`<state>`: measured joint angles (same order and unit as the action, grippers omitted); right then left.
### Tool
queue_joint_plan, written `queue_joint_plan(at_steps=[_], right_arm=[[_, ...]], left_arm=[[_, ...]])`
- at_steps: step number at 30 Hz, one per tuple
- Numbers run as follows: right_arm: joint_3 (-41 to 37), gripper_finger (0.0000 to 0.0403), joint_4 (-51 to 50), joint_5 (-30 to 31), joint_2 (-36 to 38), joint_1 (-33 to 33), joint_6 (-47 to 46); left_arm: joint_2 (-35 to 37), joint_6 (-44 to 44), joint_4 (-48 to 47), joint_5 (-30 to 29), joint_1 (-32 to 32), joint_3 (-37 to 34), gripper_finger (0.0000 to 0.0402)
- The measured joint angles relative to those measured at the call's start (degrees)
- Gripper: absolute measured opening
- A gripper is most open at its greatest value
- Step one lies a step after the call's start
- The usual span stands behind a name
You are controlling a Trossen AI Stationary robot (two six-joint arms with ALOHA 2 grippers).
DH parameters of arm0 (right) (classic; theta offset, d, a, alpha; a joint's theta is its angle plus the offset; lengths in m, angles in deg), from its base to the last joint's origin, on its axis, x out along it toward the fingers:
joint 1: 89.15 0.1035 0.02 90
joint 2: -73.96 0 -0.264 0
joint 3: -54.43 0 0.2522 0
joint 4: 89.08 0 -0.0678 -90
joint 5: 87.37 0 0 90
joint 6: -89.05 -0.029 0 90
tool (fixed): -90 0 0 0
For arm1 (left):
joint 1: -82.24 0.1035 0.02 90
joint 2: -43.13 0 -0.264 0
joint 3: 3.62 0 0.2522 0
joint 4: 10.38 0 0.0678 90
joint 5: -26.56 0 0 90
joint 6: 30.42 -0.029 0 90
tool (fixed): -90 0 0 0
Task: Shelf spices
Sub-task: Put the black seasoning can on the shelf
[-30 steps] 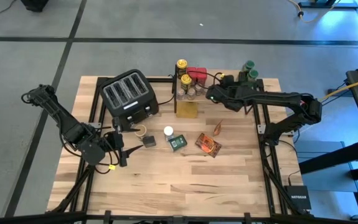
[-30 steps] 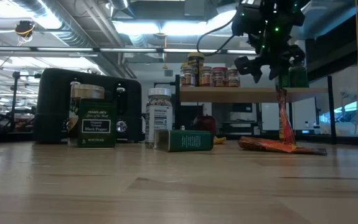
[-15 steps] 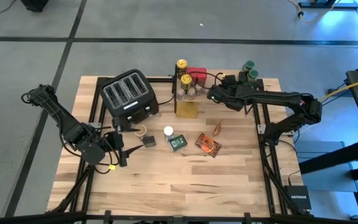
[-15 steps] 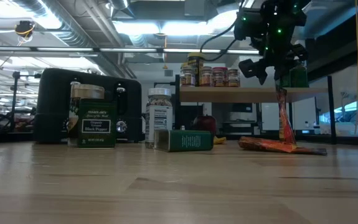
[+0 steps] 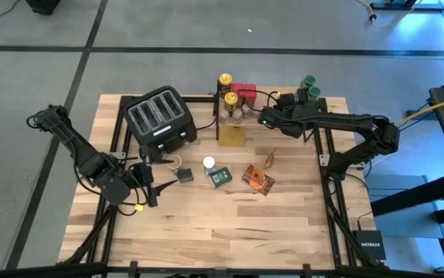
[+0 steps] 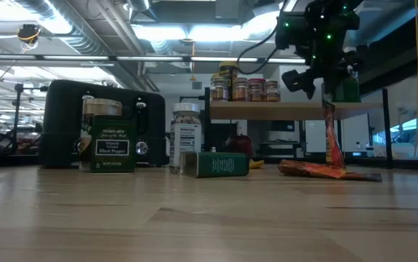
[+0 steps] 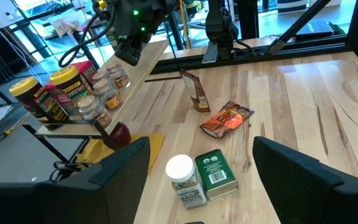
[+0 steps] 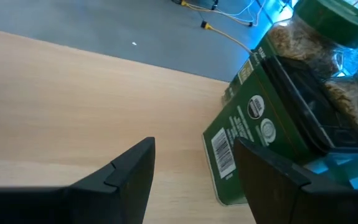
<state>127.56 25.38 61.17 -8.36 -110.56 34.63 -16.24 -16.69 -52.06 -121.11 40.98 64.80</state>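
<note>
The shelf (image 5: 283,110) stands at the table's far edge, its pale plank (image 6: 267,109) on black legs. On it stand yellow-lidded jars (image 5: 226,81), red tins (image 5: 243,91), small jars (image 6: 252,89), green-lidded jars (image 5: 309,85) and a green tin (image 8: 259,134). My right gripper (image 5: 266,116) hovers open and empty over the plank, with the green tin just outside one finger (image 8: 272,171). It also shows in the low view (image 6: 302,78). My left gripper (image 5: 150,190) waits open and empty near the table's left side.
A black toaster (image 5: 160,120) stands at the far left. On the table lie a white-lidded jar (image 5: 208,164), a green tin (image 5: 220,177), a dark tin (image 5: 184,174) and foil packets (image 5: 258,179), one of them upright (image 6: 331,138). A yellow-brown item (image 5: 233,137) lies under the shelf.
My right gripper has drifted a little toward the table's right edge above the shelf, its fingers staying open.
</note>
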Motion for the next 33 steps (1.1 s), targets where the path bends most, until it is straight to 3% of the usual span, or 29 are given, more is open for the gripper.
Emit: queue_joint_plan(at_steps=[11,18,22,29,33], right_arm=[[0.4,0.0220,5.1,-2.6,0.3,1.3,7.4],[6.4,0.0221,5.8,-1.9,5.1,11.1,16.9],[10.1,0.0221,7.9,-8.2,5.5,20.0,23.2],[8.7,0.0221,19.5,-21.0,2.2,32.2,27.6],[6.9,0.0221,24.0,-23.6,-2.9,36.3,28.4]], left_arm=[[0.0,-0.2,0.0,0.0,0.0,0.0,0.0279],[0.0,-0.2,0.0,0.0,0.0,0.0,0.0279],[-0.1,-0.1,0.0,0.0,0.0,0.0,0.0279],[-0.1,0.6,0.0,0.0,0.0,0.0,0.0279],[-0.1,1.4,-0.2,0.0,0.0,0.0,0.0279]])
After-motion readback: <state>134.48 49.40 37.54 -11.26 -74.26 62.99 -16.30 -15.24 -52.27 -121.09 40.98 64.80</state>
